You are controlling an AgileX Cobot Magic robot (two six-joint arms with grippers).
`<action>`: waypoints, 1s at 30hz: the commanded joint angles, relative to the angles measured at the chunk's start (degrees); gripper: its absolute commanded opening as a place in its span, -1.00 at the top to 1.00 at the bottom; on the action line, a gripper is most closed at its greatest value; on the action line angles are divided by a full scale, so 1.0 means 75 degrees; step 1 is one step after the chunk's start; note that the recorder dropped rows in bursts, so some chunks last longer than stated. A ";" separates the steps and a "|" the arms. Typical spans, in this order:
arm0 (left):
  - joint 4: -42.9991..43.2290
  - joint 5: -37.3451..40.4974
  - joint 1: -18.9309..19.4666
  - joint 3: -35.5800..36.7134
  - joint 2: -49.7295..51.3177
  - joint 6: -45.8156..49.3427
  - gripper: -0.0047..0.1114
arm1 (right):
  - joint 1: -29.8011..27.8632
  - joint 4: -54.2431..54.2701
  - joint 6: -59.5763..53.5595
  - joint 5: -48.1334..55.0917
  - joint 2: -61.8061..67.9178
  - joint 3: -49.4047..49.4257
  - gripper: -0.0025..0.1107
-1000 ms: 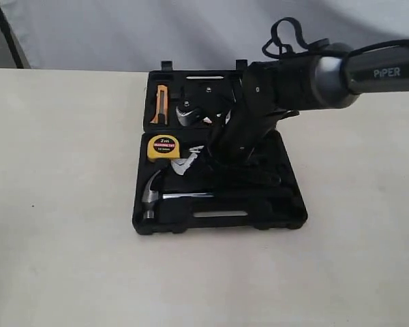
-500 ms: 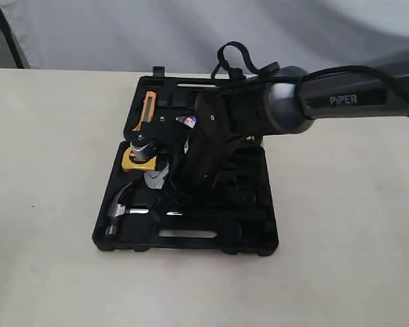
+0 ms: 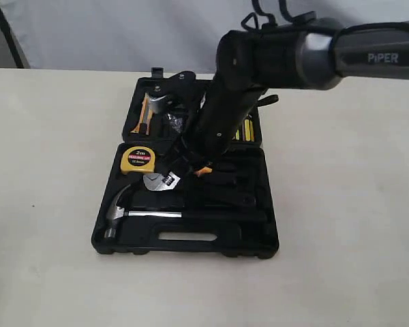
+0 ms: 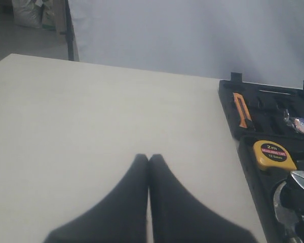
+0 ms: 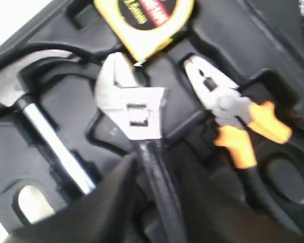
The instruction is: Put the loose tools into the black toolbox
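Note:
The black toolbox lies open on the table. A steel claw hammer rests in its front recess. The silver adjustable wrench lies beside it, head toward the yellow tape measure. My right gripper is open, a finger on each side of the wrench's black handle. In the exterior view this gripper hangs just over the wrench. A clear-wrapped tape roll sits in the far half. My left gripper is shut and empty over bare table, beside the toolbox.
Orange-handled pliers lie in a recess next to the wrench. An orange utility knife sits in the far half of the case. The right arm's dark forearm slants over the toolbox's far right. Pale tabletop surrounds the case.
The toolbox has slid left on the table. The right arm has risen and swung back over the case. Its jaws have parted around the wrench handle.

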 commanded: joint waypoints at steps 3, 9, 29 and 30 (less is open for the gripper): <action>-0.0104 -0.0130 0.0025 0.0071 -0.0061 -0.0078 0.89 | -0.0463 0.0185 -0.0357 0.0308 0.0245 -0.0061 -0.03; -0.0104 -0.0130 0.0025 0.0071 -0.0061 -0.0078 0.89 | -0.0476 0.1038 -0.1357 0.0309 0.0705 -0.0061 -0.03; -0.0104 -0.0130 0.0025 0.0071 -0.0061 -0.0078 0.89 | -0.0476 0.1274 -0.1965 0.1089 0.0441 -0.0911 0.90; -0.0104 -0.0130 0.0025 0.0071 -0.0061 -0.0078 0.89 | -0.0476 0.1274 -0.1965 0.1160 0.0441 -0.0911 0.83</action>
